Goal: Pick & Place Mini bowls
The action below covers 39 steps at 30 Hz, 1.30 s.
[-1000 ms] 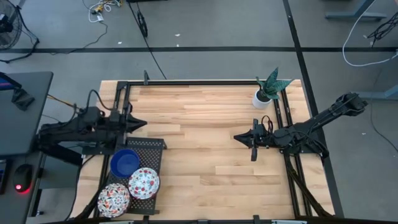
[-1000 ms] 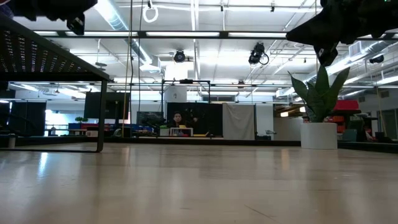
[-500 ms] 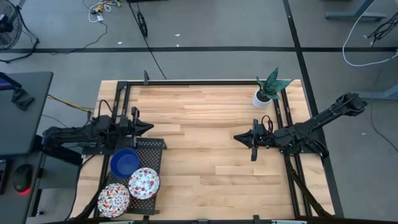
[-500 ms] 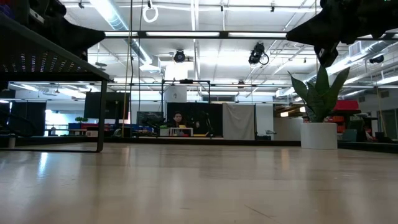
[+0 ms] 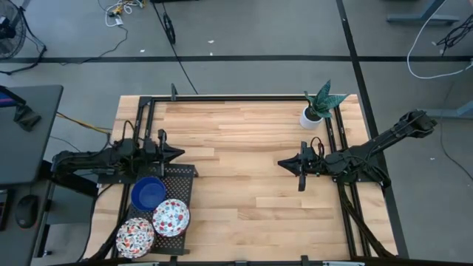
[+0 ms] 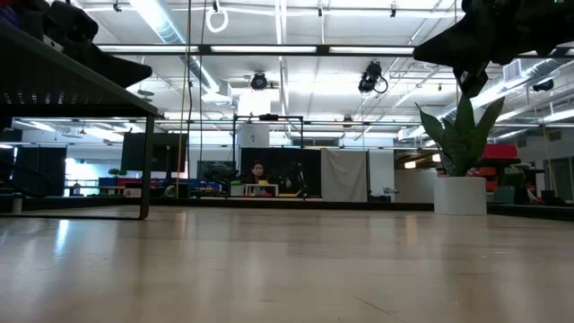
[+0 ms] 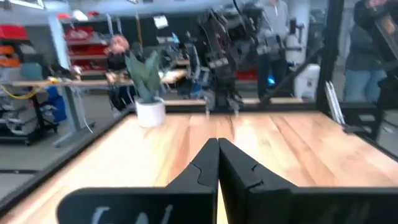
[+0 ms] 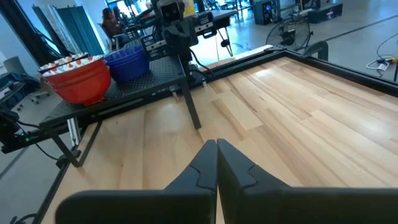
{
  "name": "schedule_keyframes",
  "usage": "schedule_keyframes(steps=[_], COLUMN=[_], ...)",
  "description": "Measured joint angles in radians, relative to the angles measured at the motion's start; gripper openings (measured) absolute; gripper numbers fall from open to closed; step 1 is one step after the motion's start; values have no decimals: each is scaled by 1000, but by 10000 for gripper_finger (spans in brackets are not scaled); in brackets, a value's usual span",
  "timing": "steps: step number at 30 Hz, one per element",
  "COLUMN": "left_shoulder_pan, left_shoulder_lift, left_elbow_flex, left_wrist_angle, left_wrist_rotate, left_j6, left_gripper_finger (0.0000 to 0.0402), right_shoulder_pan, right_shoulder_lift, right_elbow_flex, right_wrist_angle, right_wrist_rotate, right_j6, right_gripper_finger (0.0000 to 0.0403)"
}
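centre table open | plant pot far-right corner; rack left

Bowl stacks on black perforated rack at counter's front-left corner: number per stack not tellable from above. Floral stack nearest front edge wholly in frame. Low view: bowls hidden above rack; rack cut by left edge. Left wrist view: people beyond counter blurred.

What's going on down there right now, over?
Left gripper shut, empty, by the black rack. Right gripper shut, empty, mid-table. Blue bowl stack and two floral stacks untouched on the rack. Nothing in the way.
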Motion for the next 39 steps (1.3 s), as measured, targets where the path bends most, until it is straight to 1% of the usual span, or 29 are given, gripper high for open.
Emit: schedule_keyframes(steps=[4,6,13,21,27,28,30,33,34,36,38,39], left_shoulder_pan=[0,0,0,0,0,0,0,0,0,0,0,0], left_shoulder_lift=[1,1,1,1,1,1,1,1,1,1,1,1], left_elbow_flex=[0,0,0,0,0,-1,-1,-1,-1,-1,-1,-1], left_wrist_angle=[-49,-58,-65,-59,-63,-60,-56,-55,-54,-50,-50,-49], left_wrist_rotate=[54,58,31,5,-2,-3,-7,-8,-8,-8,-7,-7], left_j6=[-2,-3,10,-4,-22,-22,-22,-22,-22,-22,-22,-22], left_gripper_finger=[8,8,4,19,14,14,14,14,14,14,14,14], right_shoulder_pan=[0,0,0,0,-1,-2,-14,-63,-89,-150,-226,-270], right_shoulder_lift=[0,0,0,0,0,0,0,0,-2,-16,-66,-107], right_elbow_flex=[0,0,0,0,0,0,-1,-2,-2,-2,-2,-2], right_wrist_angle=[0,0,-1,-1,-6,-8,15,145,192,242,242,218], right_wrist_rotate=[0,0,-2,-2,-4,-18,-70,-163,-219,-395,-578,-643], right_j6=[0,0,-1,-5,-9,-12,-35,-76,-112,-213,-283,-298], right_gripper_finger=[4,4,4,4,4,4,4,4,4,4,3,2])
